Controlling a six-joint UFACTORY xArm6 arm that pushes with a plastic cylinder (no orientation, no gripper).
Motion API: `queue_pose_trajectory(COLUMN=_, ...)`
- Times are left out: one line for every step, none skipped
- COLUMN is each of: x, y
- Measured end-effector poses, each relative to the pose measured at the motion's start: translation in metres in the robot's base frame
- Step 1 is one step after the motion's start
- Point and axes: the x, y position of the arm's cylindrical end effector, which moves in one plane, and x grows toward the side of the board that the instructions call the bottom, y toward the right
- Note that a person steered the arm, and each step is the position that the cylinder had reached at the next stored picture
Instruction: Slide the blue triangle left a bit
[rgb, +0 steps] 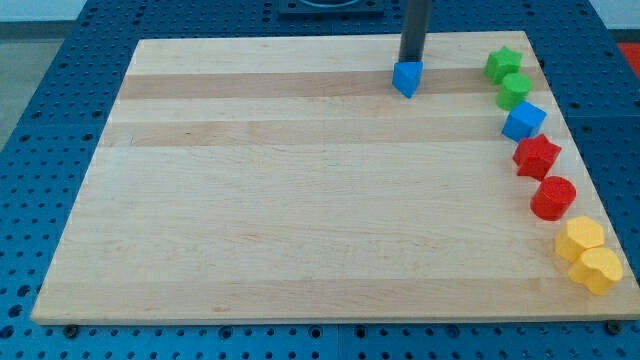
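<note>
Blue triangle (406, 78) near board (300, 250) top edge, well left of green star (503, 64). My tip (413, 62) touching triangle's upper right side, view-wise; triangle lies left-below tip. Leftward push looks lined up. No fingers on rig, bare rod only. No labels or writing readable.

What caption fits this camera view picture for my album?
My tip touches the blue triangle from behind, near the wooden board's top edge.
</note>
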Motion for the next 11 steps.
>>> queue_pose_trajectory(x=-0.004, y=0.024)
queue_pose_trajectory(x=0.011, y=0.035)
queue_pose_trajectory(x=0.030, y=0.033)
queue_pose_trajectory(x=0.036, y=0.013)
queue_pose_trajectory(x=0.036, y=-0.026)
queue_pose_trajectory(x=0.037, y=-0.059)
queue_pose_trajectory(x=0.044, y=-0.081)
queue_pose_trajectory(x=0.059, y=-0.084)
queue_pose_trajectory(x=0.068, y=-0.089)
queue_pose_trajectory(x=0.063, y=-0.089)
queue_pose_trajectory(x=0.042, y=-0.068)
